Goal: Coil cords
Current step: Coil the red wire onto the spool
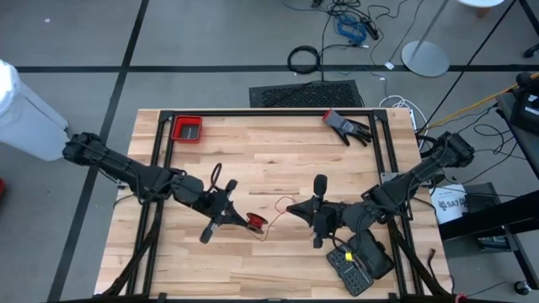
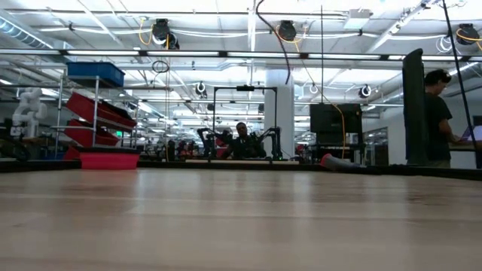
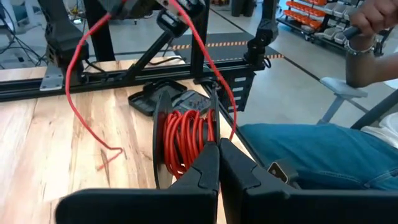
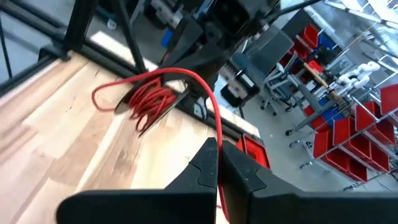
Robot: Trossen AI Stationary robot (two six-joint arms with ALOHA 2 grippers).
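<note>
Red cord (image 3: 184, 140), thin and string-like, is mostly wound in tight turns around a small black round spool (image 3: 163, 134), and that spool sits pinched on edge between the left fingers (image 3: 219, 163), which are pressed together on its rim. Held up like this, well above the pale wooden desk (image 1: 278, 151), the spool likely stays clear so that more turns can be laid on.

From the coil a free length arcs away from the left fingertips, dips in the air in a small kink, and rises to the right fingers (image 4: 217, 163). Those are closed on the strand, which passes straight between their tips. Gripping the loose end well apart from the spool seems meant to keep the cord taut and guided as it wraps.

In the high view both grippers hang near the middle of the desk, facing each other, the left gripper (image 1: 240, 220) with the red coil (image 1: 256, 221) at its tip.
</note>
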